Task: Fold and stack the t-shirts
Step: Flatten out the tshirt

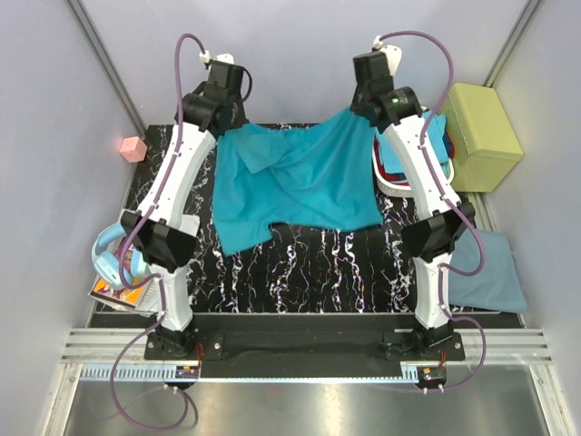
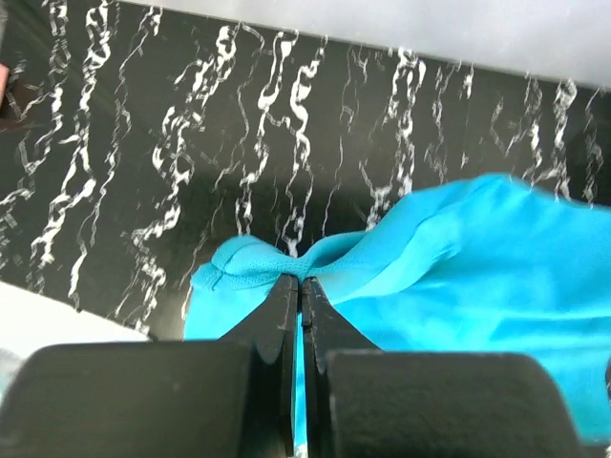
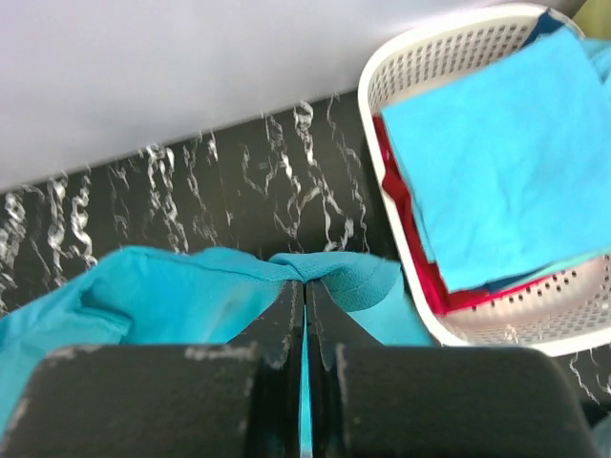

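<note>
Teal t-shirt (image 1: 309,182): soft cloth, matt, fine weave, creased.
Bright blue shirt (image 3: 496,153): smooth matt cloth.
Red shirt (image 3: 428,272): matt cloth.
Grey-blue shirt (image 1: 495,272): dull matt cloth.
Basket (image 3: 382,72): white perforated plastic, slight sheen.
Table (image 1: 336,263): black marble-patterned top with white veins, smooth, faint sheen.
Box (image 1: 486,136): yellow-green, padded-looking, matt.
Left gripper (image 2: 302,284): black, matt, hard plastic by the look.
Rail (image 1: 100,343): bare ribbed metal, shiny.

Black marble-patterned tabletop with white veins (image 1: 336,263), plain pale lavender-grey walls (image 1: 300,54) on three sides, slanting silver aluminium corner posts (image 1: 99,54), ribbed aluminium rail (image 1: 100,343) along the near edge, brushed grey metal surface (image 1: 318,409) below, soft even light
</note>
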### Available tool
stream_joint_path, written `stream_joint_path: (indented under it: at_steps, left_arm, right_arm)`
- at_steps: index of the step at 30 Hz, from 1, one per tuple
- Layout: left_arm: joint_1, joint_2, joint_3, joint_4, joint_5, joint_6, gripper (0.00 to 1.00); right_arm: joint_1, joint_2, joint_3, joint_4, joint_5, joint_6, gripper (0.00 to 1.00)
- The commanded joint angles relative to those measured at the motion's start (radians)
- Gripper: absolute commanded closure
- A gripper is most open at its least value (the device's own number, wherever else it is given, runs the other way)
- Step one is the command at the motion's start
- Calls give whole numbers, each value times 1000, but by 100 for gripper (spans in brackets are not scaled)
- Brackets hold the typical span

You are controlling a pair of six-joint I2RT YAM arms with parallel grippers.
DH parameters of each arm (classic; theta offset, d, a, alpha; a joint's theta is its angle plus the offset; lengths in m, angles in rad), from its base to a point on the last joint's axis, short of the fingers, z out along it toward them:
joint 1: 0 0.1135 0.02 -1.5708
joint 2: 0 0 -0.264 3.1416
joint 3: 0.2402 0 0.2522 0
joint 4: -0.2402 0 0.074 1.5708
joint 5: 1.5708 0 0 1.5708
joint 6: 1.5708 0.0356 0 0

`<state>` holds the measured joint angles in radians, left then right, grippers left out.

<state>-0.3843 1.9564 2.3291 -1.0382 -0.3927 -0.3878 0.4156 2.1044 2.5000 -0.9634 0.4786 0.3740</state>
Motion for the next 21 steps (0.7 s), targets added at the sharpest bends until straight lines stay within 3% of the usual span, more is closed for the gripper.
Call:
stream_joint_path:
  at_steps: [1, 12, 16, 21]
  left_arm:
    - [88, -21, 131, 128, 139, 6, 100]
    - [94, -79, 193, 164, 210, 18, 100]
    - [88, -50, 156, 161, 233, 38, 100]
    - [134, 35, 165, 193, 308, -9, 100]
  right_arm:
    - [-52, -8, 146, 40, -89, 9, 100]
    - [89, -104, 148, 78, 6, -92, 100]
    - [94, -121, 48, 81, 46, -98, 100]
    - [62, -78, 51, 88, 39, -83, 100]
